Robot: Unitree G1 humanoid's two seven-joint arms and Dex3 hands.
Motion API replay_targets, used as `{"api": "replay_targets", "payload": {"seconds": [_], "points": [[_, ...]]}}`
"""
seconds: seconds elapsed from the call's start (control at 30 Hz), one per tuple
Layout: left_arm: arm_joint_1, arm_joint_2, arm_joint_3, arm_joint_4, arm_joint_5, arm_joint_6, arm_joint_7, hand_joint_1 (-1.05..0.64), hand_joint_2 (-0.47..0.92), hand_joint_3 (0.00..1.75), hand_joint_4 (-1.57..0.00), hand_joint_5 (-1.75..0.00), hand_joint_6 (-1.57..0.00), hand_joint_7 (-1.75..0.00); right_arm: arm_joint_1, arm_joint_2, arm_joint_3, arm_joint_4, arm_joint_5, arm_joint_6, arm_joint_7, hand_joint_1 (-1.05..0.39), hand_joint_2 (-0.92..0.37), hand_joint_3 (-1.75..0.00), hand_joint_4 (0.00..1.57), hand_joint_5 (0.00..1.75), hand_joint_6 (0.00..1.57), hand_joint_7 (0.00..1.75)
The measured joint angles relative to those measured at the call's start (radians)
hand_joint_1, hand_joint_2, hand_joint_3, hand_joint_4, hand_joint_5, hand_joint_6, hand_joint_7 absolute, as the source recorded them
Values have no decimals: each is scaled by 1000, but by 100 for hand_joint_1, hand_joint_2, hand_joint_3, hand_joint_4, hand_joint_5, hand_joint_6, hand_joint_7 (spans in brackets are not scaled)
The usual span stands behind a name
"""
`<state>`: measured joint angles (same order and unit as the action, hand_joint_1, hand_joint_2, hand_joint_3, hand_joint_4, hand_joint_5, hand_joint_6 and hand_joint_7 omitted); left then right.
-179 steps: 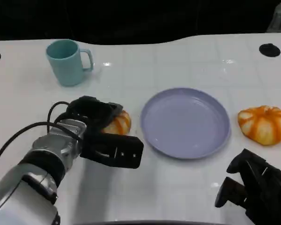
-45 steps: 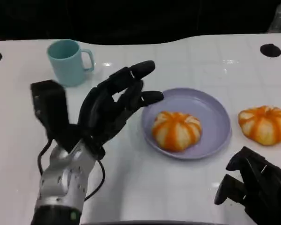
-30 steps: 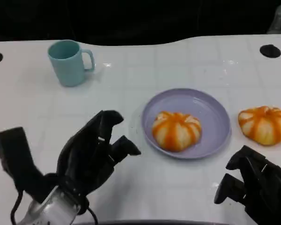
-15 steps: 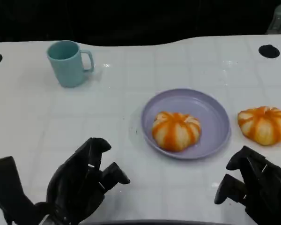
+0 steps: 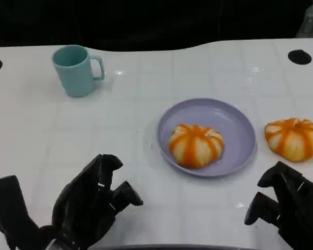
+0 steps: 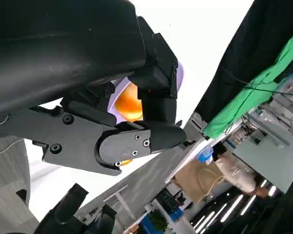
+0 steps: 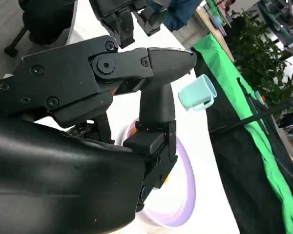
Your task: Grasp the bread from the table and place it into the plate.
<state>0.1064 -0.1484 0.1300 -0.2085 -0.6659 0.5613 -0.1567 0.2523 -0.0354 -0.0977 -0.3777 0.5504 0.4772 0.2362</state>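
White tabletop (image 5: 146, 73): bread (image 5: 196, 145) sits in plate (image 5: 235, 122); your left hand (image 5: 91, 208) is empty, fingers loosely curled; next, rest it.

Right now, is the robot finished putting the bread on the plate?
Yes. One bread already sits in the purple plate. The left hand and right hand hold nothing, low near the table's front edge. Another bread lies on the table right of the plate.

Around the plate (image 5: 240, 156), bare white table (image 5: 146, 88) lies open on its far and near sides. A second bun (image 5: 293, 137) sits just beside its right rim, narrowing that side. The teal mug (image 5: 75, 69) stands well apart, far-left of the plate.
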Motion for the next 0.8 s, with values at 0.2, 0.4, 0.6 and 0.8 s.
{"api": "replay_targets", "payload": {"seconds": [0.2, 0.4, 0.6, 0.8], "points": [[-3, 1, -3, 20, 1, -11, -5, -54, 92, 45, -86, -175, -61, -175, 0, -1, 0, 6, -16, -1, -2, -51, -92, -29, 65, 175, 53, 161], [-5, 4, 1, 23, 1, -11, -5, -54, 92, 46, -86, -175, -61, -175, -1, 1, 1, 8, -17, -1, -4, -52, -92, -28, 66, 175, 53, 162], [-11, 9, 6, 26, 1, -11, -5, -54, 92, 45, -86, -175, -61, -175, -9, 2, 3, 11, -19, -10, -4, -53, -91, -26, 67, 175, 56, 159], [-21, 8, 8, 28, 1, -11, -5, -53, 92, 45, -85, -175, -59, -175, -12, 3, 2, 12, -16, -9, -4, -52, -92, -24, 67, 175, 57, 157]]}}
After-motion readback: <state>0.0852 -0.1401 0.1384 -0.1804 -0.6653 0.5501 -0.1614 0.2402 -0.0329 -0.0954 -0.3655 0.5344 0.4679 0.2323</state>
